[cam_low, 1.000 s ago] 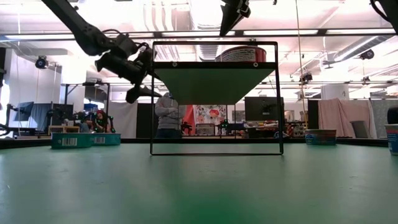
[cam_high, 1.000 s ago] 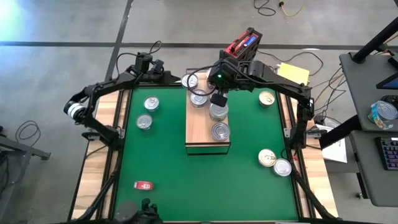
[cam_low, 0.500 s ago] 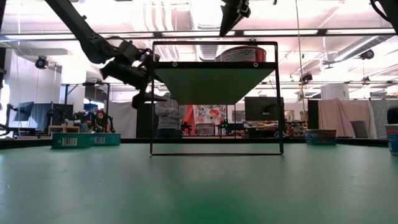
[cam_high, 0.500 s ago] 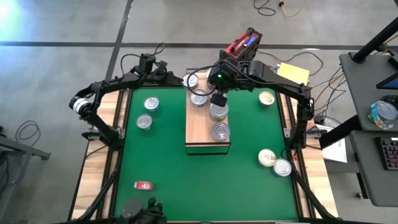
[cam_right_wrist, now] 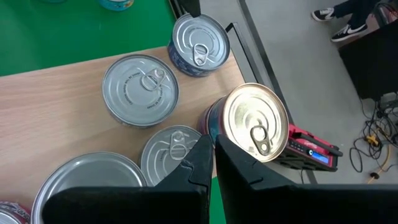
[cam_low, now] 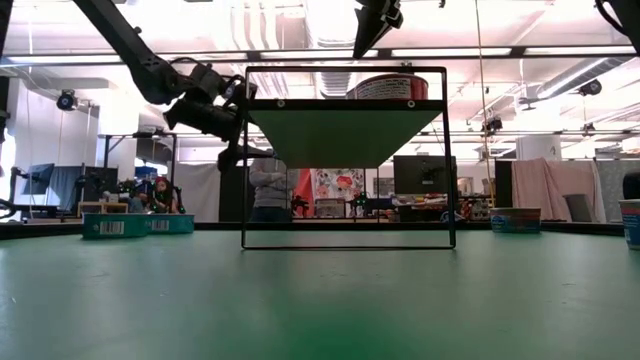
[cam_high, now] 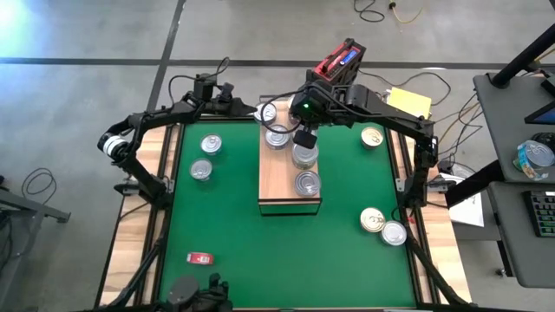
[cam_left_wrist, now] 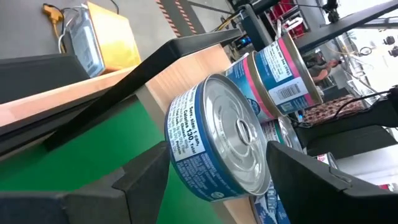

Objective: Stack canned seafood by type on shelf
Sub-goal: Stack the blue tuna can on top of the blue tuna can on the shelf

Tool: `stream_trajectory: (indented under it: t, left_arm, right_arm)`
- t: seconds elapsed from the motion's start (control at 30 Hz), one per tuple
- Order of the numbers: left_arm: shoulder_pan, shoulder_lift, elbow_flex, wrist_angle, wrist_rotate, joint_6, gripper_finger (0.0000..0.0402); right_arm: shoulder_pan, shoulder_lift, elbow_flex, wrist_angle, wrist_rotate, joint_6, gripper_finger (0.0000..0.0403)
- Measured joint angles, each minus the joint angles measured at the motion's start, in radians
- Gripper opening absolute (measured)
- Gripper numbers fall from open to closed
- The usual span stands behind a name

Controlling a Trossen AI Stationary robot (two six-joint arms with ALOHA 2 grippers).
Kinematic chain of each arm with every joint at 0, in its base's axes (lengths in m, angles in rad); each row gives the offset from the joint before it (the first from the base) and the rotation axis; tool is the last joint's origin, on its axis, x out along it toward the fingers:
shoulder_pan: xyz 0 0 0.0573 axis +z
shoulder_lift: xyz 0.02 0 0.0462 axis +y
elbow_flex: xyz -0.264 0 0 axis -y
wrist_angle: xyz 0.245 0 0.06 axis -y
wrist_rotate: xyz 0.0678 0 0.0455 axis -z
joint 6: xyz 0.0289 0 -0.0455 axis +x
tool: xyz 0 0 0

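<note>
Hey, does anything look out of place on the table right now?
One silver-lidded can seems to overhang the shelf's far left corner, between the left gripper's open fingers. A small red flat object also lies alone on the mat, away from everything else.

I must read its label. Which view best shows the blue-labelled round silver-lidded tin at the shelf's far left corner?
The left wrist view: the blue-labelled round tin fills it, label print clear. The high view and right wrist view show mostly its silver lid from above; the low view does not show it.
</note>
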Motion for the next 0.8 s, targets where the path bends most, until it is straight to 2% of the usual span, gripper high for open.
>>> stream_trajectory:
  t: [0.8]
  left_arm:
    - [-0.003,0.016,-0.002,0.005,-0.02,0.008,0.0252]
  right_arm:
    - [0.0,0.0,0.0,0.0,0.0,0.001,0.0012]
